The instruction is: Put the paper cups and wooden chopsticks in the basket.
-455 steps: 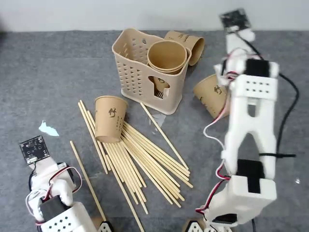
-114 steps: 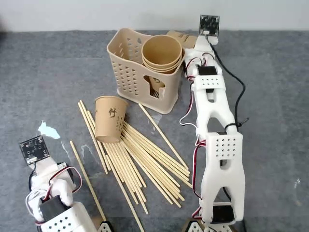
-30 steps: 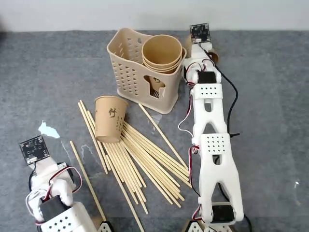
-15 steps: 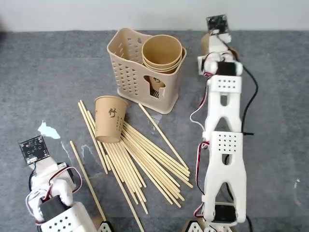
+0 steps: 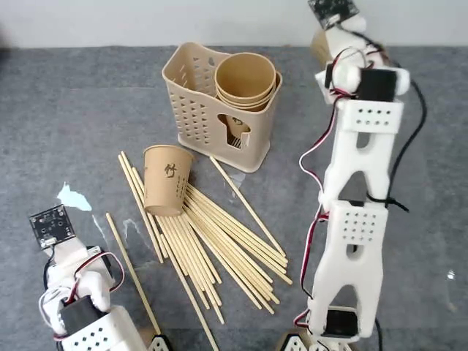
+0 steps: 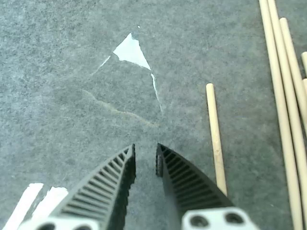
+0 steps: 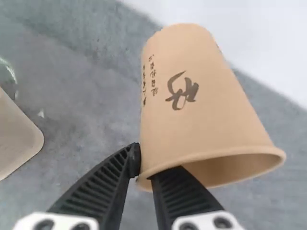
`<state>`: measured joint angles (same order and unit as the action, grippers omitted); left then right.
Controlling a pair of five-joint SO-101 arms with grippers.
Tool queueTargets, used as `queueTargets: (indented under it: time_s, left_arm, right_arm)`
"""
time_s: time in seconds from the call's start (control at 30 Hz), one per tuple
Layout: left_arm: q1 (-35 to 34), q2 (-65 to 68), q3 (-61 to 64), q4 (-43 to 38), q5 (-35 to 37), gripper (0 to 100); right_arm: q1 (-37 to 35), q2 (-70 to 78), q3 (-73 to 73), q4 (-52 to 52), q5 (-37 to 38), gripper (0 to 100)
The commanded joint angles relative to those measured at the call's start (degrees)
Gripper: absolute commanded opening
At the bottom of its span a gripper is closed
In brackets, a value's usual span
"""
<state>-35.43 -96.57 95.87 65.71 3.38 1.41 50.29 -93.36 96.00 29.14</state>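
My right gripper [image 7: 141, 160] is shut on the rim of a brown paper cup [image 7: 192, 105], held at the far back right of the table [image 5: 319, 45], clear of the basket. The beige basket [image 5: 197, 95] stands at the back centre with stacked paper cups [image 5: 245, 77] inside. Another cup [image 5: 167, 179] lies on a spread of wooden chopsticks [image 5: 219, 248] in the middle. My left gripper [image 6: 145, 155] hovers low over bare mat at the front left, open by a narrow gap, with one chopstick [image 6: 214, 129] beside it.
A white paper scrap [image 5: 72, 194] lies on the grey mat near the left arm [image 5: 73, 292]. The right arm's white links [image 5: 355, 219] stretch along the right side. A corner of the basket [image 7: 14, 139] sits beside the held cup.
The right arm has swung from beside the basket to the right and back, taking the cup with it. The left arm, the basket and the chopsticks have not moved.
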Motion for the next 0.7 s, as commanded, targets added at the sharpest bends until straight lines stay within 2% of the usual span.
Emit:
queueTargets:
  time_s: [0.0,0.3,0.67]
  left_arm:
    - [-0.35,-0.18,-0.84,-0.26,-0.35,8]
    - [-0.35,-0.18,-0.84,-0.26,-0.35,8]
    - [-0.35,-0.18,-0.84,-0.26,-0.35,8]
  right_arm:
    - [-1.27,-10.33,-2.90,3.91,3.25,0.9]
    - [-6.11,-20.00,-2.64,6.90,18.29,0.9]
    - [-9.71,-25.27,-2.37,7.16,31.47,0.9]
